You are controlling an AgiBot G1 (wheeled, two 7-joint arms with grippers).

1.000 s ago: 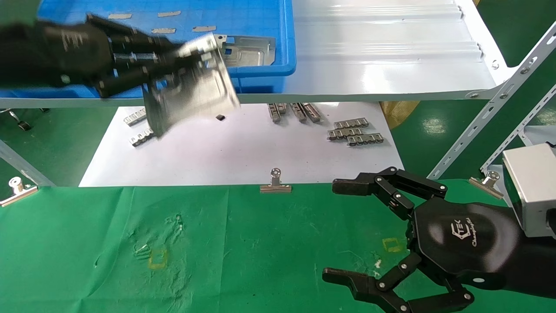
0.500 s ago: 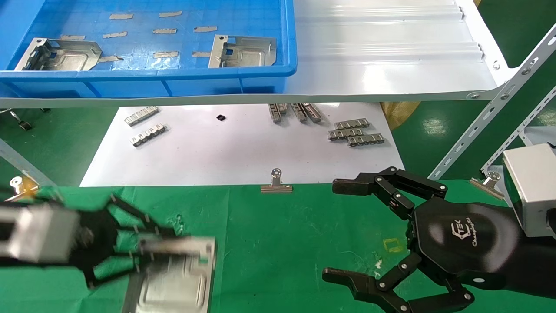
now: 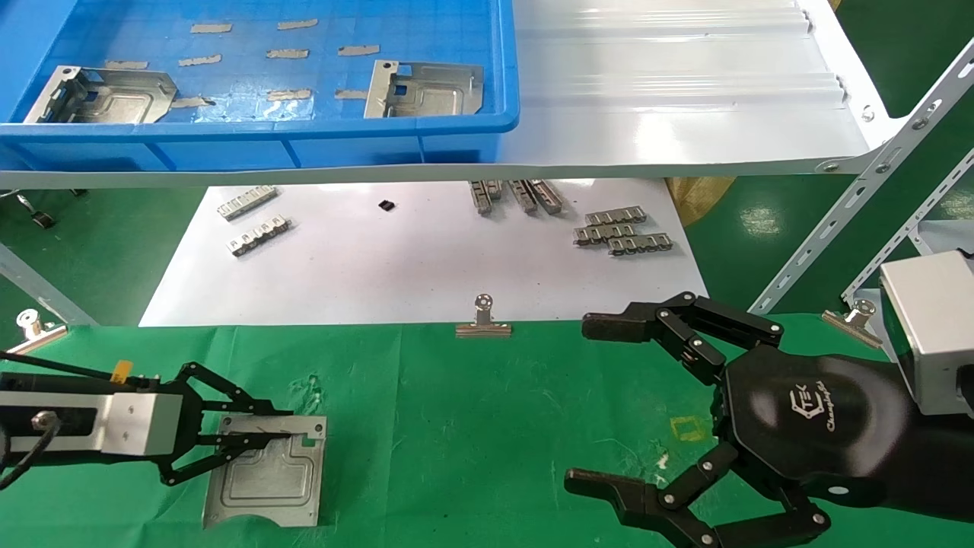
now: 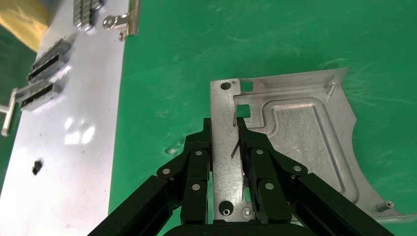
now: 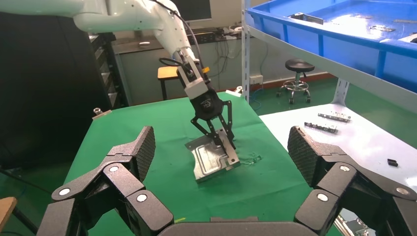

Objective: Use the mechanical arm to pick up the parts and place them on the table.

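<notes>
My left gripper [image 3: 283,425] is shut on the folded flange of a silvery stamped plate [image 3: 266,479], low over the green table [image 3: 472,426] at the front left. In the left wrist view its fingers [image 4: 196,157] clasp the flange strip of the plate [image 4: 300,132]. In the right wrist view the plate [image 5: 209,160] is tilted, its far edge on the cloth and the held edge raised. Two more plates [image 3: 103,95] [image 3: 426,87] lie in the blue tray [image 3: 266,141]. My right gripper [image 3: 593,403] is open and empty over the table's front right.
A white sheet [image 3: 396,266] behind the cloth carries toothed metal strips [image 3: 620,232] [image 3: 255,224]. Binder clips [image 3: 482,323] [image 3: 34,331] [image 3: 852,316] pin the cloth's back edge. The tray stands on a white shelf [image 3: 670,99] with slanted metal brackets [image 3: 860,190] at the right.
My left gripper has carried the plate from in front of the blue tray down to the green cloth at the front left. The right arm has not moved.
</notes>
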